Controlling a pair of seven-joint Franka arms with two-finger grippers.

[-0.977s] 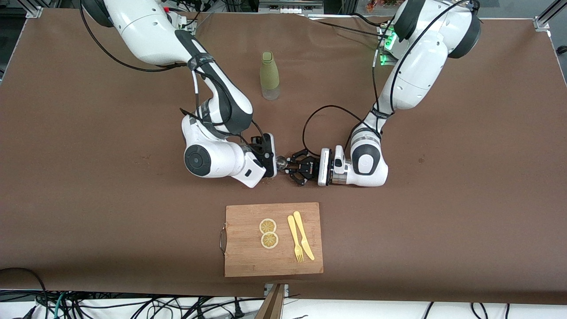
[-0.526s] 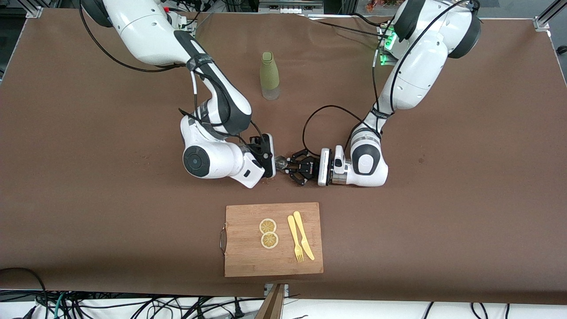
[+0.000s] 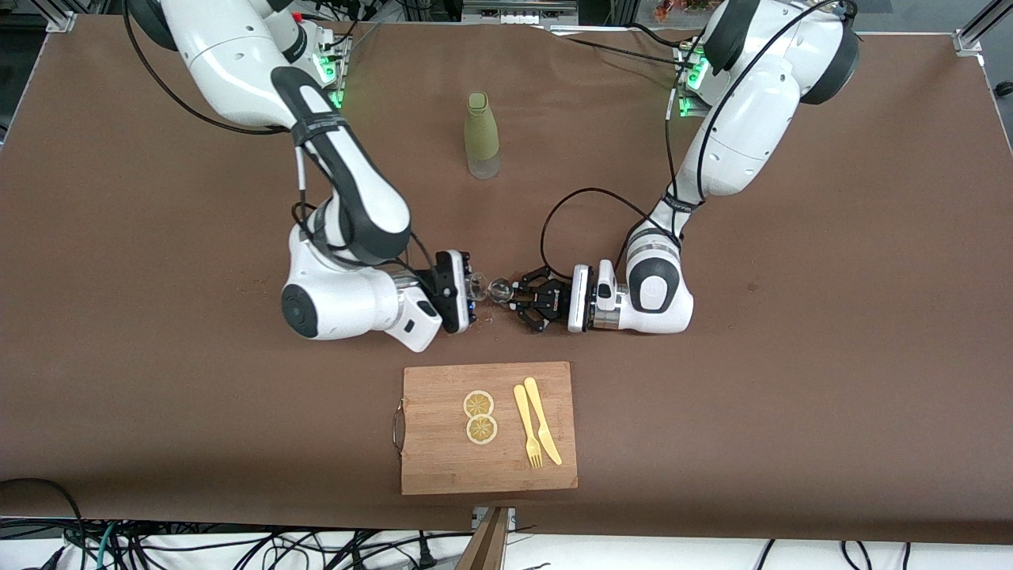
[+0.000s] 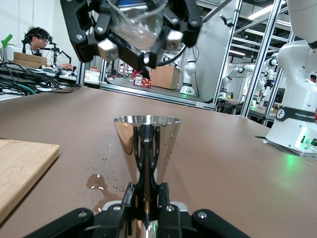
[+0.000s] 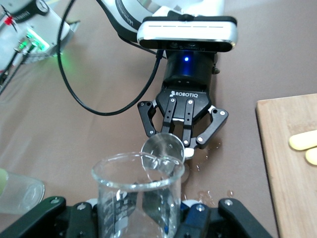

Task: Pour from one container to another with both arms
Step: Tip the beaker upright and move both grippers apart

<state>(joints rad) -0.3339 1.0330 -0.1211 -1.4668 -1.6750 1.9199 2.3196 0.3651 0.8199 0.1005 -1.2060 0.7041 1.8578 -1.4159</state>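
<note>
The small silver jigger (image 3: 500,291) stands upright at mid-table with my left gripper (image 3: 518,299) shut on its waist. In the left wrist view the jigger (image 4: 130,136) shows its round rim, and the left gripper (image 4: 147,153) clamps its narrow middle. My right gripper (image 3: 468,291) is shut on the clear glass cup (image 3: 478,283), held tilted beside and a little above the jigger's rim. In the right wrist view the cup (image 5: 133,196) fills the foreground in the right gripper (image 5: 141,215), with the jigger (image 5: 163,148) just past its lip. The cup (image 4: 136,20) hangs above the jigger in the left wrist view.
A small puddle and drops (image 4: 96,182) lie on the brown cloth beside the jigger. An olive-green bottle (image 3: 482,136) stands farther from the front camera. A wooden cutting board (image 3: 443,463) with lemon slices, a fork and a knife lies nearer.
My right arm has moved only slightly, keeping the cup close to the jigger's rim. The left arm and the jigger have stayed put.
</note>
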